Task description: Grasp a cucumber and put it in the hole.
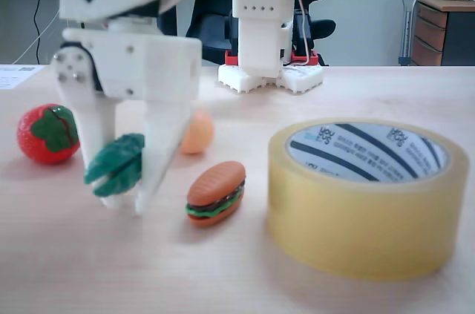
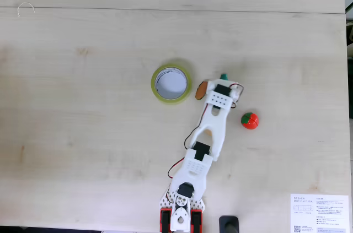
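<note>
In a fixed view my gripper (image 1: 125,197) stands at the left, pointing down, with its white fingers (image 1: 159,158) shut on the dark-green cucumber (image 1: 115,165). The cucumber lies crosswise between them, just above the table. From above, in a fixed view, the gripper (image 2: 222,83) is right of the tape roll (image 2: 172,96), and the cucumber's tip (image 2: 224,76) pokes out beyond it. The yellowish tape roll (image 1: 356,217) lies flat at the right, and its hole (image 1: 367,152) faces up, showing the white striped core.
A toy burger (image 1: 217,192) lies between the gripper and the roll, seen from above as the burger (image 2: 201,90). A red strawberry (image 1: 48,133) (image 2: 250,120) sits on the gripper's other side. An orange ball (image 1: 197,132) lies behind the fingers. A printed sheet (image 2: 319,213) lies at the table's corner.
</note>
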### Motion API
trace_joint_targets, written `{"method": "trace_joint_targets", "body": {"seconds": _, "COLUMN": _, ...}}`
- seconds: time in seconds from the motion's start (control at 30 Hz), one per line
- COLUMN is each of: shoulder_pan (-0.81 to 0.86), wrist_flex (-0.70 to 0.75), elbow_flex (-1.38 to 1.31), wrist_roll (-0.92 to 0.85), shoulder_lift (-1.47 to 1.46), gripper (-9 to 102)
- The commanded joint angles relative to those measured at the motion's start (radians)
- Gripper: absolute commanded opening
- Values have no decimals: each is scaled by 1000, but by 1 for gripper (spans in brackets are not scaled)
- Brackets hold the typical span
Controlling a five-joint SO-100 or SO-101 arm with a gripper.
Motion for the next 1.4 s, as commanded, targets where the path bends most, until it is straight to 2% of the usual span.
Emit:
{"method": "trace_joint_targets", "body": {"seconds": 0.0, "shoulder_pan": 15, "wrist_flex": 164, "elbow_flex": -232, "wrist_roll": 83, "shoulder_lift": 40, "gripper": 0}}
{"method": "trace_joint_targets", "body": {"seconds": 0.47, "shoulder_pan": -21, "wrist_flex": 554, "elbow_flex": -742, "wrist_roll": 83, "shoulder_lift": 51, "gripper": 0}}
{"method": "trace_joint_targets", "body": {"seconds": 0.67, "shoulder_pan": -115, "wrist_flex": 606, "elbow_flex": -744, "wrist_roll": 83, "shoulder_lift": 147, "gripper": 0}}
{"method": "trace_joint_targets", "body": {"seconds": 0.93, "shoulder_pan": -322, "wrist_flex": 624, "elbow_flex": -744, "wrist_roll": 97, "shoulder_lift": 222, "gripper": 0}}
{"method": "trace_joint_targets", "body": {"seconds": 1.2, "shoulder_pan": -523, "wrist_flex": 637, "elbow_flex": -736, "wrist_roll": 97, "shoulder_lift": 184, "gripper": 0}}
{"method": "trace_joint_targets", "body": {"seconds": 1.37, "shoulder_pan": -586, "wrist_flex": 635, "elbow_flex": -736, "wrist_roll": 97, "shoulder_lift": 124, "gripper": 0}}
